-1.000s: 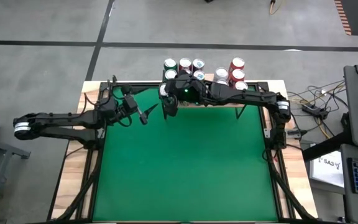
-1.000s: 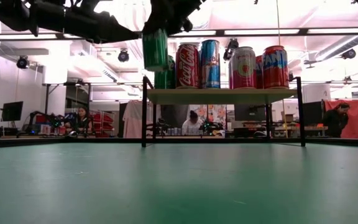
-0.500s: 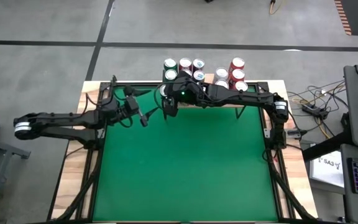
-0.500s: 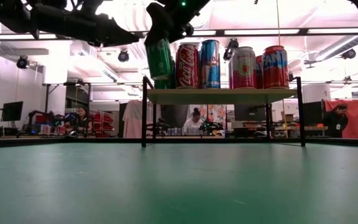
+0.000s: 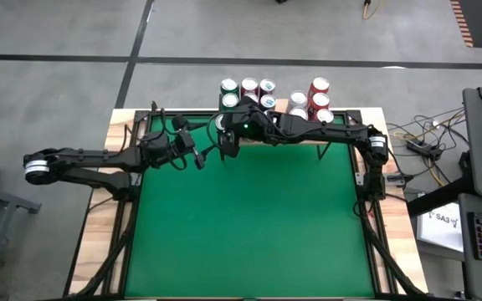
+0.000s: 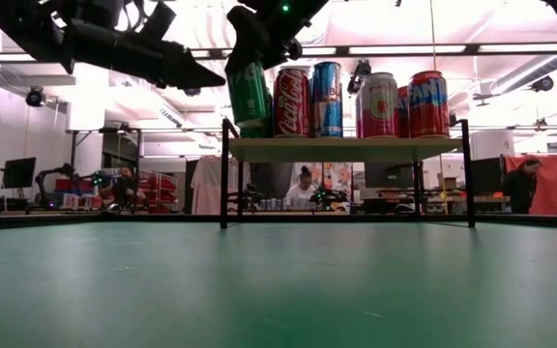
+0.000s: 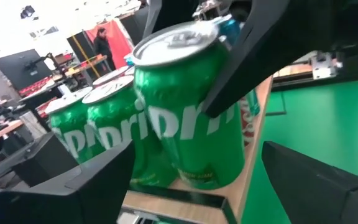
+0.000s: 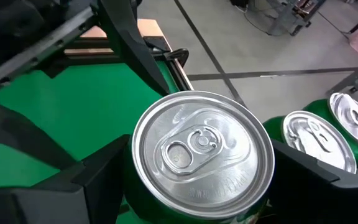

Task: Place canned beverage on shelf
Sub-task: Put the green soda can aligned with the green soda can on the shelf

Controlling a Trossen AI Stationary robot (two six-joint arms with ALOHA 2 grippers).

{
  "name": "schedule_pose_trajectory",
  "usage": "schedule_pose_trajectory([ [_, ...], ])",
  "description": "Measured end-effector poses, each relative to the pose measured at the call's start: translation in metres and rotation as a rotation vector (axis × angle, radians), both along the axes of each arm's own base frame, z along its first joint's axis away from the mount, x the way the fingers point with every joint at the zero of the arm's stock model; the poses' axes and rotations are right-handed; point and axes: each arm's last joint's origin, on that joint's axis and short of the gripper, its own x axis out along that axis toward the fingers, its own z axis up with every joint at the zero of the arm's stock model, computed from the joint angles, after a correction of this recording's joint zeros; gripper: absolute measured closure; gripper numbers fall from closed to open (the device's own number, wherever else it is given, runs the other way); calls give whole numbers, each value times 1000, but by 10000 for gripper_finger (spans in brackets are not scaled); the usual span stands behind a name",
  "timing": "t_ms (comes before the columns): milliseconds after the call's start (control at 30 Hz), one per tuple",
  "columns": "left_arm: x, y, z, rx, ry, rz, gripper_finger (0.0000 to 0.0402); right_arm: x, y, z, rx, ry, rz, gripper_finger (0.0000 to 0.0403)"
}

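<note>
A green Sprite can (image 6: pixel 248 92) hangs tilted at the left front corner of the shelf (image 6: pixel 346 149), with my right gripper (image 5: pixel 227 138) shut on it. Its bottom is just over the wooden board (image 7: pixel 179 202); whether it touches the board, I cannot tell. Two more green cans (image 7: pixel 98 137) stand right behind it on the board. My left gripper (image 5: pixel 199 157) is open and level, just left of the held can and pointing at it. Its fingers (image 7: pixel 55 193) stand apart short of the can and touch nothing. My right gripper pinches the green can between its two fingers, one on each side of the wall just below the top rim (image 8: pixel 129 186). The fingers (image 7: pixel 241 68) come from above, slanting down along the can. The can leans, its top (image 8: pixel 202 152) toward the left.
Red, blue and pink cans (image 6: pixel 326 99) stand in rows along the shelf to the right of the held can. The green felt tabletop (image 5: pixel 249 226) lies bare in front of the shelf. Black rails (image 5: pixel 360 180) frame the table's sides.
My right gripper has sunk a little toward the shelf's corner and tipped, so the can, upright a second ago, now leans. My left gripper has moved toward the table's right, closer to the held can.
</note>
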Motion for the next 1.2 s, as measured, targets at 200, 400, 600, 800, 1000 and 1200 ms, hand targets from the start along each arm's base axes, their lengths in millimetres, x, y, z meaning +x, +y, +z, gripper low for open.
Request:
schedule_pose_trajectory([
  [200, 1, 4, -2, -2, 7, 18, 103, 0, 0, 1, -2, -10, 0, 108],
  [400, 1, 4, -1, 5, -6, 16, 141, 1, 0, 0, -2, -10, 0, 108],
  [600, 1, 4, -4, 27, 41, 8, 185, 0, -1, 0, -2, -10, -2, 108],
  [800, 1, 3, 0, 21, 4, -19, 227, 0, -2, 0, -6, -7, -1, 108],
  [1000, 0, 2, 2, -23, -40, -38, 213, 0, -2, 0, -8, -5, 0, 108],
  [1200, 1, 4, 1, -42, -49, -29, 151, 1, -2, 1, -13, -12, 2, 108],
])
